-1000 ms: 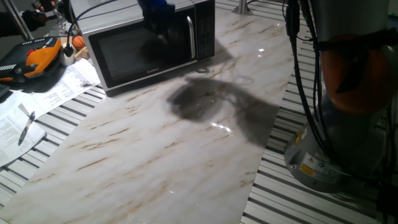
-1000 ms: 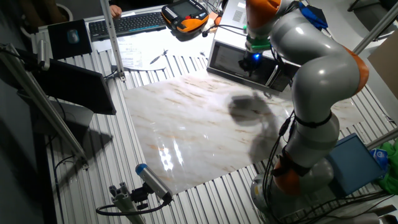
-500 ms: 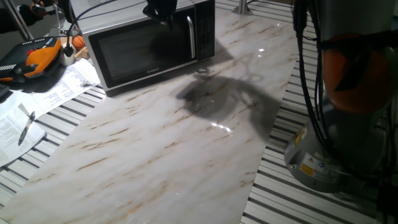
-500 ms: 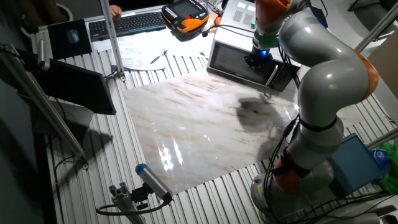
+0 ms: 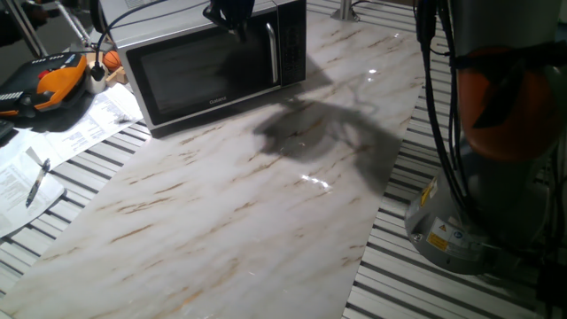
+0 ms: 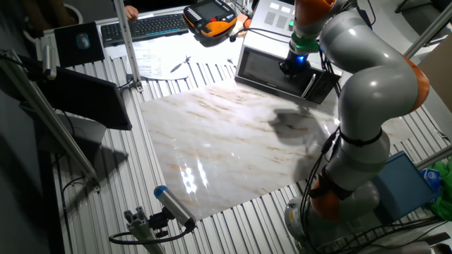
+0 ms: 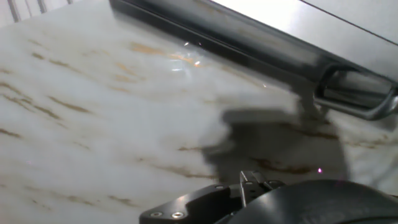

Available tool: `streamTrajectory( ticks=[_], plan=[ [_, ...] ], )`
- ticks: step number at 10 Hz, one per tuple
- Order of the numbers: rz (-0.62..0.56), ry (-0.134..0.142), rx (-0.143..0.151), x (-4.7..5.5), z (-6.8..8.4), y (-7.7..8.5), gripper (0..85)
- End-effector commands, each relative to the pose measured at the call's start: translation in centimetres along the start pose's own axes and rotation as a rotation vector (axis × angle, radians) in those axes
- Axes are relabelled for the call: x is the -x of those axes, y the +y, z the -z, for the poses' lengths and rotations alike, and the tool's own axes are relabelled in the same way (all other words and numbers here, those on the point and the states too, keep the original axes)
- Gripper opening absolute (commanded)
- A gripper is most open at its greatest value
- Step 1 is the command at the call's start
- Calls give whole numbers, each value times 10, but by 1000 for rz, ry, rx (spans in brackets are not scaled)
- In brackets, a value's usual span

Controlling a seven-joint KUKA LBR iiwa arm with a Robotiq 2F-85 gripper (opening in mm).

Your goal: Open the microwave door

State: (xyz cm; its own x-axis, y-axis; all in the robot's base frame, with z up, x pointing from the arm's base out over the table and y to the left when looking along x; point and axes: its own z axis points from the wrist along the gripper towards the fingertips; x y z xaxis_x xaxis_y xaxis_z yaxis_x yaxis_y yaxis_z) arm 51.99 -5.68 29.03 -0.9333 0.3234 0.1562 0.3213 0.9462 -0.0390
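The silver-grey microwave [image 5: 177,31] stands at the far end of the marble top; it also shows in the other fixed view [image 6: 265,14]. The microwave door [image 5: 199,75] with its dark glass looks closed. Its vertical silver bar handle [image 5: 273,53] is at the door's right side. My gripper [image 5: 232,13] hangs dark in front of the door's upper right part, just left of the handle, and shows a blue light in the other fixed view [image 6: 293,65]. In the hand view the handle [image 7: 357,102] lies at the right and the door's lower edge [image 7: 249,43] runs across the top. The fingers are not clearly visible.
An orange-and-black pendant [image 5: 49,84], papers [image 5: 84,124] and a pen [image 5: 37,182] lie left of the microwave. A keyboard [image 6: 145,27] sits further back. The arm's base [image 5: 483,204] stands at the right edge of the marble top [image 5: 230,213]. A blue box [image 6: 402,185] is beside the base.
Over the last second the gripper rose and shifted right along the door toward the handle. Its shadow on the marble moved right too. In the last half second almost nothing moved.
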Motion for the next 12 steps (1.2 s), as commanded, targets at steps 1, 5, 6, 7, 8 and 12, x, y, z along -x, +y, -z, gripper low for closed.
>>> streamTrajectory(
  ticks=[1,5,6,7,8,12],
  plan=[
    [-83,2,13,0,0,0,0],
    [-122,-18,-26,7,-2,-20,170],
    [-103,-32,-38,12,-6,-35,170],
    [-101,-48,-49,16,-11,-47,170],
    [-107,-69,-56,18,-14,-53,340],
    [-100,-114,-62,20,-10,-81,510]
  ],
)
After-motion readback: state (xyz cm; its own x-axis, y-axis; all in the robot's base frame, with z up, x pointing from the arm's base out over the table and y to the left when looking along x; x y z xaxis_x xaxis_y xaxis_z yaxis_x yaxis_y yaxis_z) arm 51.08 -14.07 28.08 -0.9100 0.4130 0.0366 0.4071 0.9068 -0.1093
